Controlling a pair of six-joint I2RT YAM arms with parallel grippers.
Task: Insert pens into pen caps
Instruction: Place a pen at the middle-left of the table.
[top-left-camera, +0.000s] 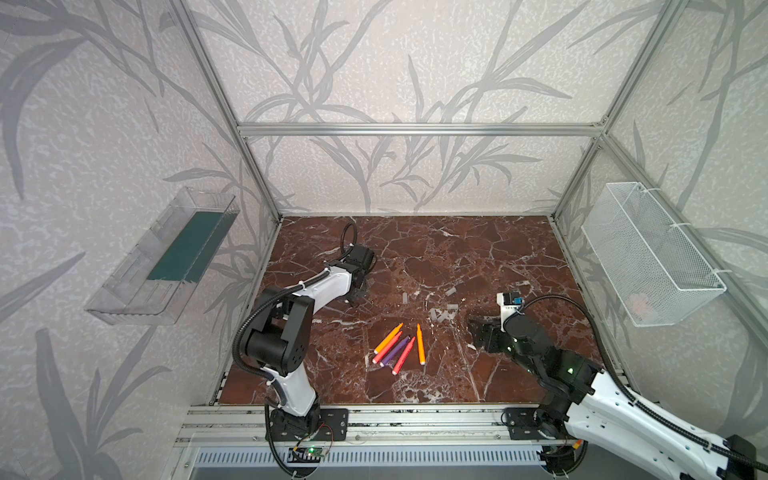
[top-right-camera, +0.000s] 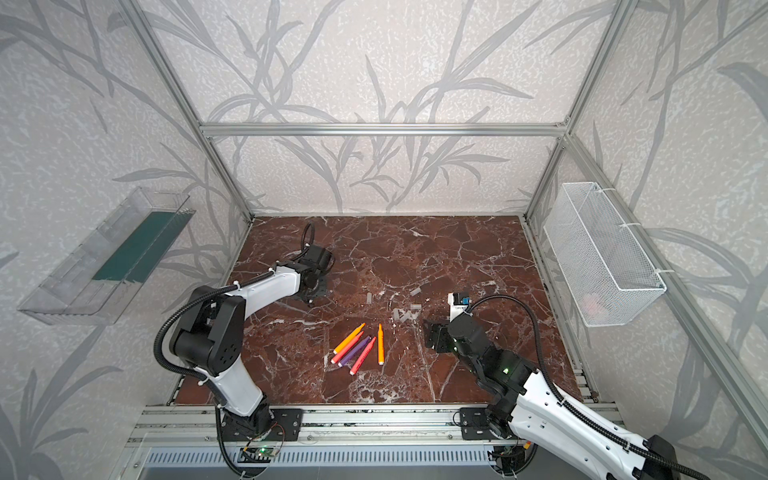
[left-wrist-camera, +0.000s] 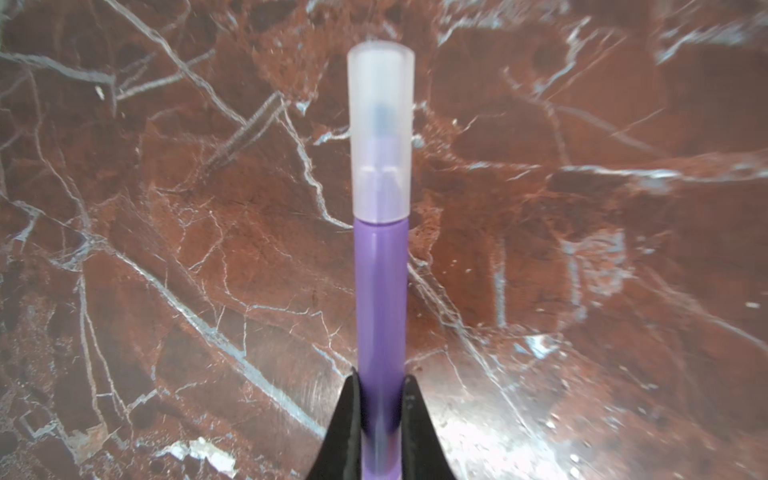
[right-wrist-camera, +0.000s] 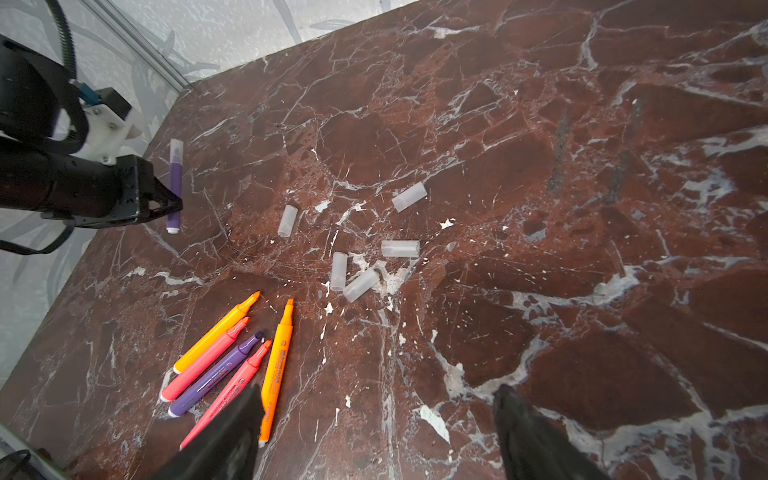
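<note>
Red-brown marble tabletop (top-left-camera: 478, 257) fills the floor of an aluminium frame (top-left-camera: 415, 129) lined with leaf-patterned wall panels.

1. Clear plastic bin (top-left-camera: 137, 274): fixed to the left wall.
2. White mesh basket (top-left-camera: 648, 257): fixed to the right wall.
3. Left arm (top-left-camera: 291, 316): reaches to the far left of the table.
4. Right arm (top-left-camera: 582, 382): enters from the near right corner.
5. Left gripper (left-wrist-camera: 382, 395): jaws are clamped tight on the lower barrel of the capped purple pen (left-wrist-camera: 381, 299). Its translucent cap (left-wrist-camera: 381, 133) is seated over the tip. Whether the pen's whitish end touches the marble cannot be told.
6. Right gripper (right-wrist-camera: 376, 415): jaws are spread wide and hold nothing. It hangs just right of the loose caps. In the right wrist view, one finger (right-wrist-camera: 232, 436) covers the ends of two pens.
7. Five uncapped pens (right-wrist-camera: 212, 378): these lie at centre, nearer than the caps. Four are fanned side by side, touching. One orange pen (right-wrist-camera: 277, 365) lies just right of them.
8. Five loose pen caps (right-wrist-camera: 400, 248): scattered beyond the pens, with two touching at an angle.
</note>
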